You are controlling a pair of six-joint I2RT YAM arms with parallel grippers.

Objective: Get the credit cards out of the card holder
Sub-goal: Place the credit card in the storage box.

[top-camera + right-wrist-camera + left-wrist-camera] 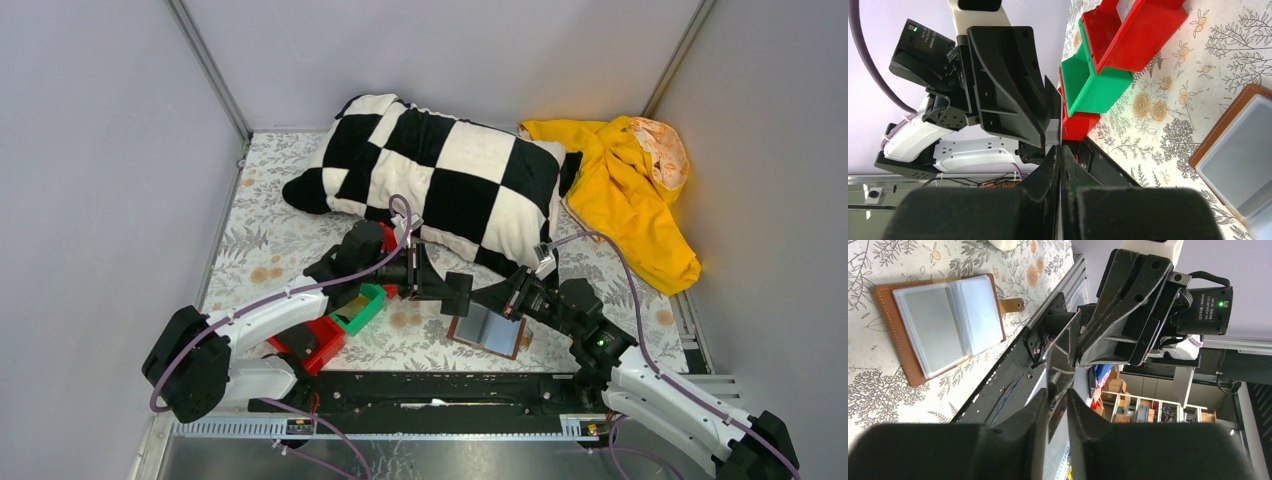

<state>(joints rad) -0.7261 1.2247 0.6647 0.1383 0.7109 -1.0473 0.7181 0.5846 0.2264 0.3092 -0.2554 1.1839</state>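
Lying open, lower centre of top view: brown leather bifold card holder (485, 330). Right gripper (1060, 151) pinching thin grey card (1058, 362); left gripper (1057, 396) narrow, straddling it.

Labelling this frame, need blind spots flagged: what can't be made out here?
- Card face: edge-on in both wrist views; from above it shows only as a dark square.
- Card holder sleeves: glare in the left wrist view, cut by the frame edge in the right wrist view, too small from above; cards left inside unclear.
- Green bin contents: side-on in the right wrist view, too small from above.
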